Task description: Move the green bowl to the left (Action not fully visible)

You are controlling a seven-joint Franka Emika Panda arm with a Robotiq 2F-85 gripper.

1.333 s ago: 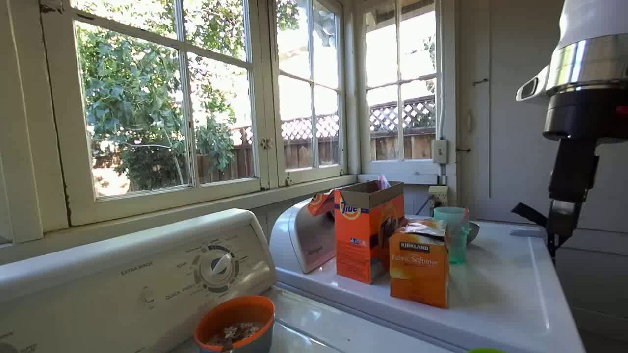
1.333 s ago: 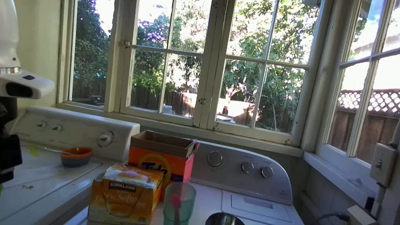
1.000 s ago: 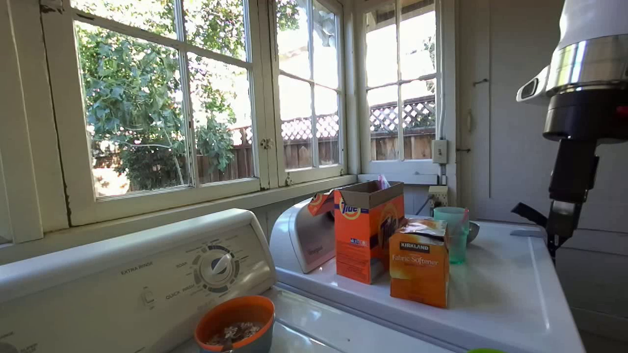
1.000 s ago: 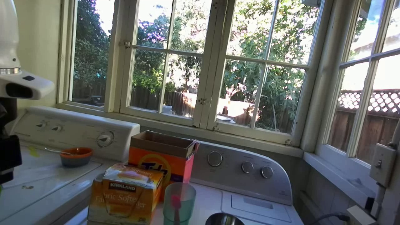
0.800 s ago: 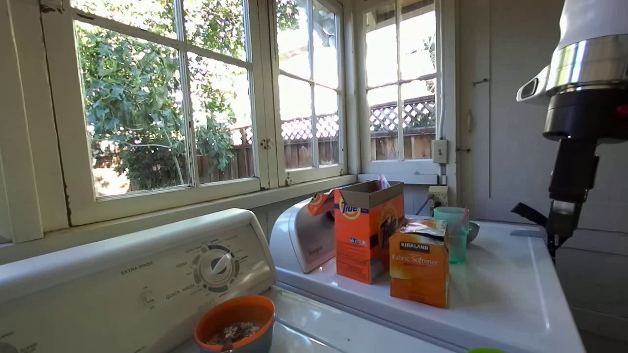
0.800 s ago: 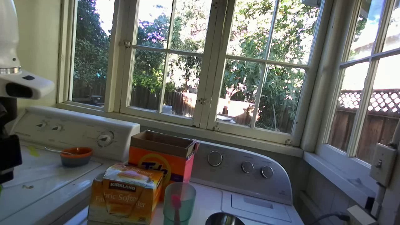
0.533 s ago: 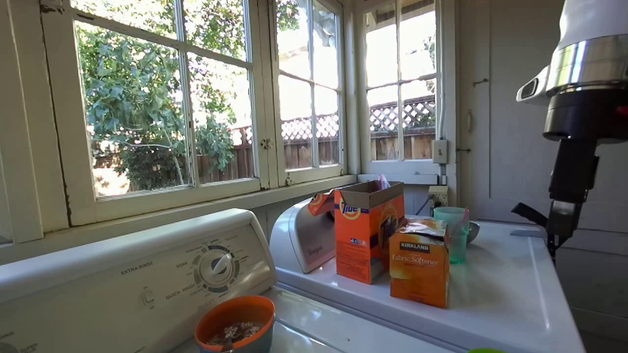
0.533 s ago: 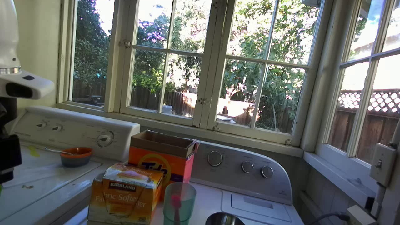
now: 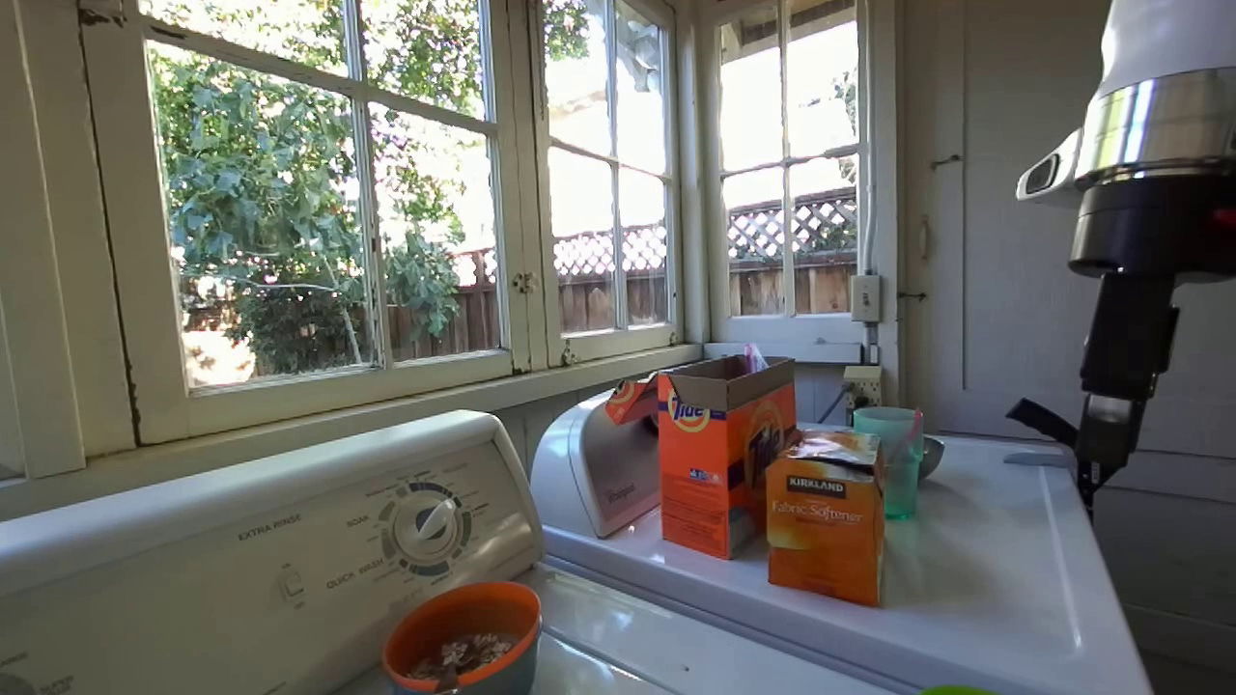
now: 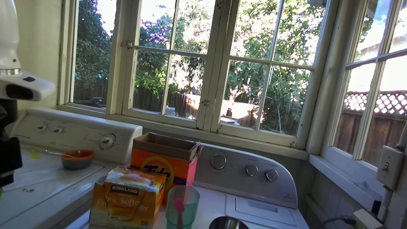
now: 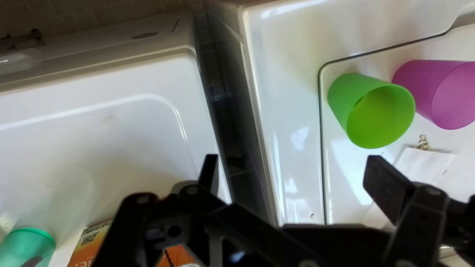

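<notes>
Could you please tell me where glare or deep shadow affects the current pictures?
Both exterior views: windows partly blown out to white; wrist view: glare patches on the white machine top near the green bowl, deep shadow in the gap beside that machine.

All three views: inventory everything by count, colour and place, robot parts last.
Washer: 1, white, left in both exterior views
Second machine: 1, white, right of the washer there
Windows: several, white, behind both machines
Green bowl: 1, lime green, on the washer
Purple cup: 1, purple, beside the green bowl
Orange bowl: 1, orange and grey, on the washer
Utensil: 1, silver, in that bowl
Tide box: 1, orange, on the second machine
Softener box: 1, orange, beside the Tide box
Teal cup: 1, teal, beside the softener box
Pink tool: 1, pink, in that cup
Metal bowl: 1, silver, beside the teal cup
Arm: 1, white, in both exterior views
Hand: 1, black, open, in wrist view
</notes>
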